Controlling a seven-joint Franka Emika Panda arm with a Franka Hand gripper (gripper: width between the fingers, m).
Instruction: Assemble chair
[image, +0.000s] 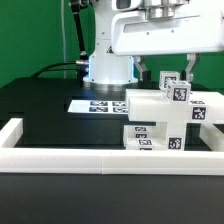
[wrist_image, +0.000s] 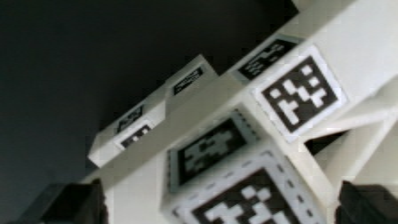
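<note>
One black table (image: 40, 110) filled your exterior view, fenced by a low white border frame (image: 100, 159). The arm's base (image: 108, 68) stood at the back, with the marker board (image: 98, 103) lying flat just in front of it. The chair (image: 165, 118), a cluster of white tagged blocks, sat toward the exterior view's right, against the frame's front rail. Your gripper (image: 175, 68) hung directly over it, jaws spread wide and holding nothing. The wrist view showed tagged chair faces (wrist_image: 249, 150) close up between the dark fingertips (wrist_image: 71, 205).
</note>
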